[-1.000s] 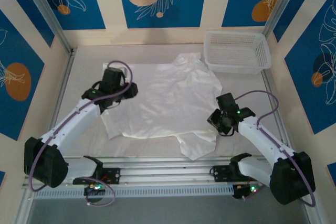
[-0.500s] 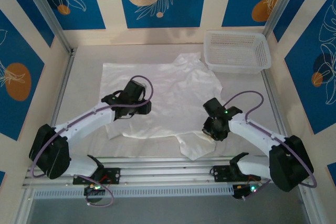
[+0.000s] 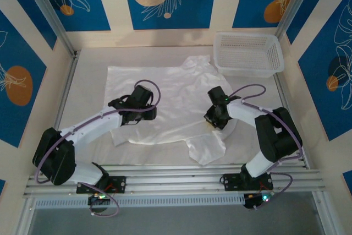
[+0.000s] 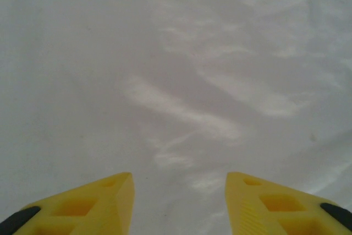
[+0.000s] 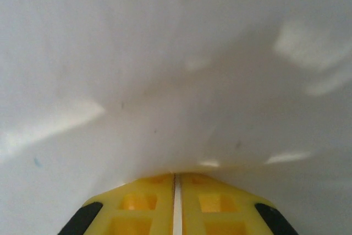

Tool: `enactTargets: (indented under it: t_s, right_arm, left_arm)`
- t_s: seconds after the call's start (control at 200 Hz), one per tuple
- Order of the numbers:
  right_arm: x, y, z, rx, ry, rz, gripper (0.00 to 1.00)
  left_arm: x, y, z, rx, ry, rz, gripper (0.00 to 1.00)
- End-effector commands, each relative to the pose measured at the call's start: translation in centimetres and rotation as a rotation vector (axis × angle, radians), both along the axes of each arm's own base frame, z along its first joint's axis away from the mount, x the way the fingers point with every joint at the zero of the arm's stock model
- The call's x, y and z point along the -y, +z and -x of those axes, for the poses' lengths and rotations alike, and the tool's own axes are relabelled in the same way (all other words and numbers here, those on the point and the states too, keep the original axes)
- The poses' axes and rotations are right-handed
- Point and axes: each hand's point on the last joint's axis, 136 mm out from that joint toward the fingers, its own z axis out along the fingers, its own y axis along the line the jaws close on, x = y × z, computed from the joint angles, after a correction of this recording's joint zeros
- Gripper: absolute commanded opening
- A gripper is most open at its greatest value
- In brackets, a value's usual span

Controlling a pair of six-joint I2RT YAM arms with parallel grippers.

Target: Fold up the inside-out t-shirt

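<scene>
The inside-out t-shirt (image 3: pixel 176 94) lies spread and wrinkled on the white table, one lobe hanging toward the front edge. My left gripper (image 3: pixel 144 116) hovers over the shirt's left half; in the left wrist view its yellow fingers (image 4: pixel 118 193) stand apart, gripper (image 4: pixel 179 179) open, with only flat cloth (image 4: pixel 181 81) beneath. My right gripper (image 3: pixel 213 121) sits on the shirt's lower right part. In the right wrist view its jaws (image 5: pixel 174 177) are pressed together with a thin sliver of white cloth (image 5: pixel 176 81) between them, the fabric pulled taut over the tips.
A white plastic mesh basket (image 3: pixel 245 70) stands at the back right, touching the shirt's far corner. Metal posts and patterned walls close in the table on three sides. A rail (image 3: pixel 176 171) runs along the near edge.
The left arm swung from the shirt's upper left corner down toward its middle. The right arm moved in from the right edge onto the shirt and its jaws shut on cloth.
</scene>
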Motion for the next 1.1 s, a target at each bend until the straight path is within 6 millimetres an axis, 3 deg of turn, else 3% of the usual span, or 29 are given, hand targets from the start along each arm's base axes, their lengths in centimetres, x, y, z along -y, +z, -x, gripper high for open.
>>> enactTargets:
  t_s: [0.0, 0.11, 0.24, 0.355, 0.475, 0.7, 0.915, 1.01, 1.095]
  right_arm:
    - [0.3, 2.3, -0.6, 0.049, 0.021, -0.024, 0.15]
    - [2.3, 4.7, 2.5, 0.079, -0.004, 0.015, 0.22]
    - [5.3, 4.2, 9.0, 0.011, -0.08, 0.069, 0.25]
    - [4.7, 3.3, 12.9, -0.063, 0.003, 0.057, 0.28]
    - [4.0, 2.2, 15.6, -0.178, 0.163, 0.126, 0.32]
    - [1.2, 1.8, 15.0, -0.196, 0.331, 0.202, 0.36]
    - [-2.7, 0.3, 14.0, -0.182, 0.323, 0.073, 0.14]
    - [-3.2, 0.6, 13.5, -0.168, 0.332, 0.081, 0.02]
    - [-4.3, 1.3, 12.4, -0.126, 0.337, 0.049, 0.0]
  left_arm:
    - [-3.7, 0.1, 0.3, 0.003, 0.131, -0.065, 0.49]
    - [-5.2, -0.3, 0.6, -0.024, 0.162, -0.071, 0.49]
    - [-4.9, -0.7, 1.1, -0.031, 0.136, -0.041, 0.49]
    - [-3.6, -0.9, 0.9, -0.043, 0.103, 0.006, 0.49]
    - [-2.8, -0.8, 0.3, -0.048, 0.081, 0.013, 0.49]
    - [-3.4, -0.8, 0.5, -0.04, 0.093, -0.008, 0.49]
    - [-3.8, -1.2, 0.9, -0.05, 0.094, -0.023, 0.5]
    - [-4.1, -1.1, 0.9, -0.039, 0.097, -0.031, 0.5]
    - [-4.0, -1.2, 0.8, -0.038, 0.093, -0.031, 0.5]
